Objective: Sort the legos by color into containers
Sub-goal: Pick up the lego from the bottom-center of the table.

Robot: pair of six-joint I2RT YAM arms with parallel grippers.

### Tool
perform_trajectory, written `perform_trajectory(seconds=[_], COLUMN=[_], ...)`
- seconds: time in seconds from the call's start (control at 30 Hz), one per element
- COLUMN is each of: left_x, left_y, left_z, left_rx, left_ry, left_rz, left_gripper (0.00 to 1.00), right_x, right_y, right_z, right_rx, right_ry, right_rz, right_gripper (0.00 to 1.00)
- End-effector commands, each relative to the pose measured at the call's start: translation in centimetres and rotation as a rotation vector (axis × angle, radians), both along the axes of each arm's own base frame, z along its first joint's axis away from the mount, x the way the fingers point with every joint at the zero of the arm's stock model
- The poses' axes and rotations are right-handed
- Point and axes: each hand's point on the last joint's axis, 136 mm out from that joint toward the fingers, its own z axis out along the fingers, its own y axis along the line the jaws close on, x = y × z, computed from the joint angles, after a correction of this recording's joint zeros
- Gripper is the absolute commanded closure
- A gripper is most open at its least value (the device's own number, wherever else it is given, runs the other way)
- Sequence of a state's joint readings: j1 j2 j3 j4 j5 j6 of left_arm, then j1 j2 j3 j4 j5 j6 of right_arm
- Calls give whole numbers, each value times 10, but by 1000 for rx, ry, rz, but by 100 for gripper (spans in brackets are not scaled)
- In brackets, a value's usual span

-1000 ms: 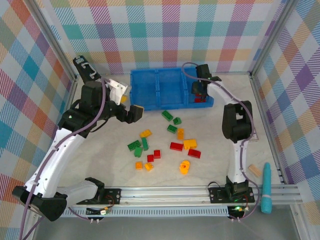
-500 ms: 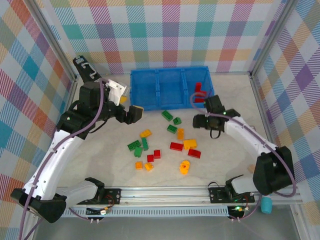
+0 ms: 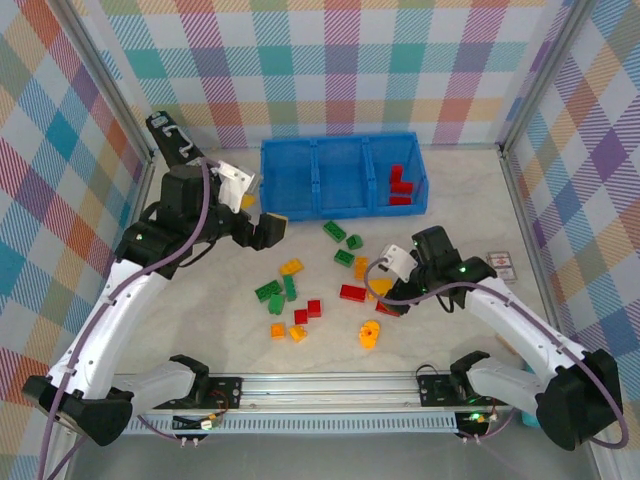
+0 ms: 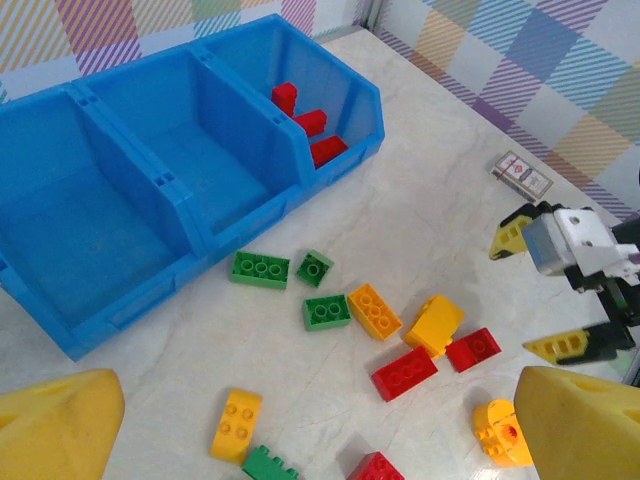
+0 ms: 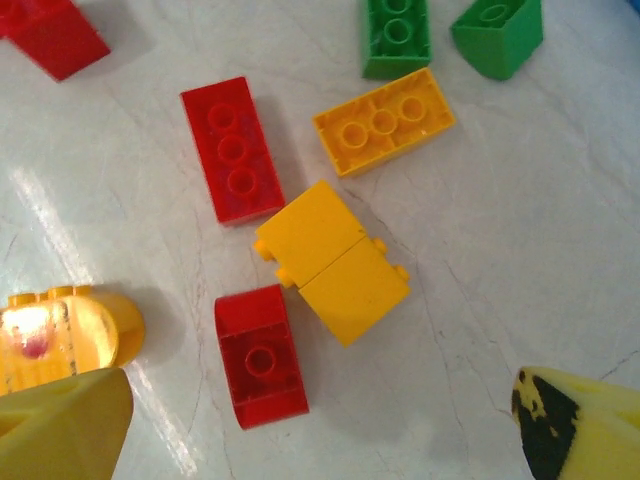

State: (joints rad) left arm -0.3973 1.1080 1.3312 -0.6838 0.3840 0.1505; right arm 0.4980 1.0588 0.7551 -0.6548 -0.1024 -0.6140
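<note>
Three red legos (image 3: 400, 185) lay in the right-hand compartment of the blue bin (image 3: 330, 212); its middle and left compartments held nothing (no green or yellow sorted yet). The other legos (image 3: 352, 293), red, green and yellow, lay scattered on the counter (image 3: 460, 220) in front of the bin. Over that scatter hung the right end effector (image 5: 315, 425), fingers spread and empty. The left end effector (image 3: 258, 216), by the bin's left end, gaped empty too. I judged the sorting barely begun.
</note>
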Motion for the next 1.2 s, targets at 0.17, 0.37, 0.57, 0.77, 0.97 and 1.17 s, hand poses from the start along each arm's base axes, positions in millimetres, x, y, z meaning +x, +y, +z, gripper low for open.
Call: perform_trajectory(seconds=[0.17, 0.37, 0.57, 0.77, 0.97, 1.17], left_x=[-6, -5, -3, 0, 1, 3], left_y=[-2, 0, -1, 2, 0, 4], left_z=[0, -1, -6, -10, -13, -14], left_rx=[9, 16, 25, 46, 46, 57], left_ry=[-22, -26, -15, -19, -10, -18], left_rz=[-24, -16, -18, 2, -6, 11], left_gripper=[0, 0, 0, 0, 0, 0], right_x=[-40, -30, -24, -26, -26, -25], right_y=[-6, -4, -1, 1, 5, 7], right_z=[-49, -57, -68, -78, -87, -96], right_rx=[-195, -191, -201, -215, -206, -223], right_ry=[-10, -64, -53, -8, 25, 67], right_rz=[284, 274, 270, 291, 292, 298], right_gripper=[1, 4, 11, 17, 23, 30])
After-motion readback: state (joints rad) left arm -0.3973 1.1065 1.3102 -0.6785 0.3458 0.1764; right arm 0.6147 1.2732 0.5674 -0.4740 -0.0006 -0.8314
